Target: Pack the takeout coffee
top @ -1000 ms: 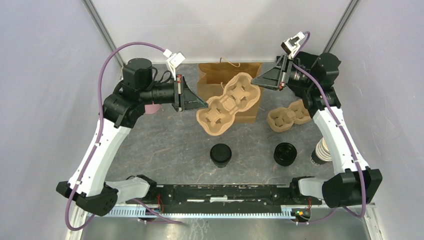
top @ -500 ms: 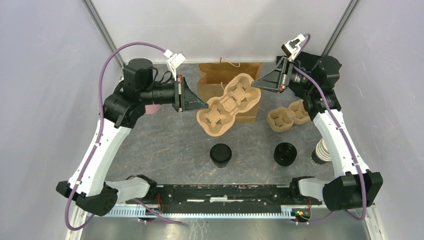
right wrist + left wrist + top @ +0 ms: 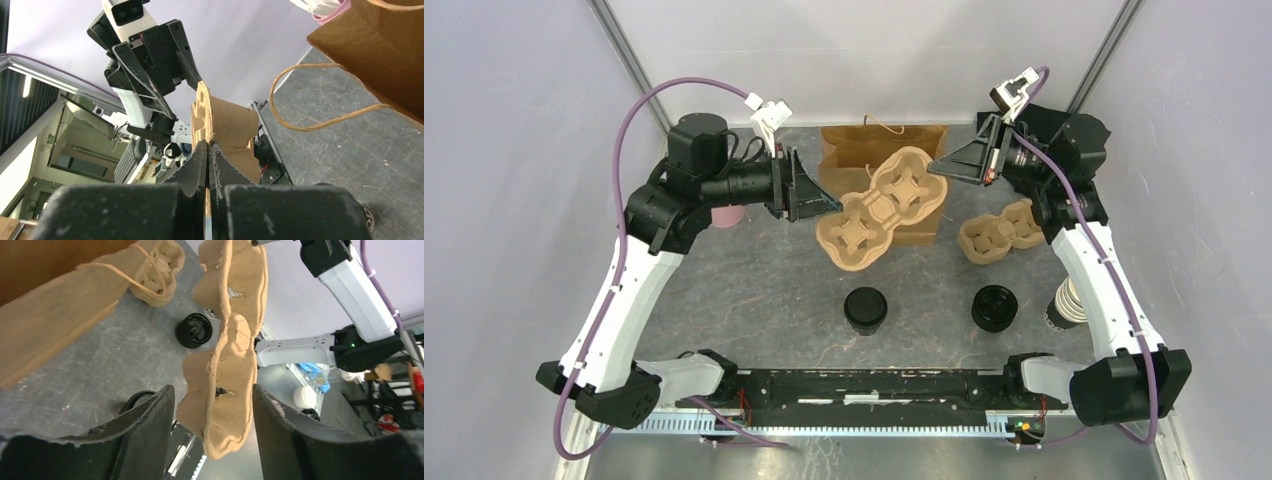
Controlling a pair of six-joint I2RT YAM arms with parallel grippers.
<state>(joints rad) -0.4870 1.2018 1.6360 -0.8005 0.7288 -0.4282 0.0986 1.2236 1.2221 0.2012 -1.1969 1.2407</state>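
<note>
carrier (image 3: 882,207) over bag (image 3: 864,148) | spare carrier (image 3: 999,233) right | coffee (image 3: 865,310) front, lids (image 3: 995,307) right of it

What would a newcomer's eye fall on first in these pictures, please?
First, the pulp cup carrier held up over the open brown paper bag at the far side of the table. The right tool is pinched shut on one rim; the left tool straddles the other end, open. The lidded coffee cup stands at front centre.
</note>
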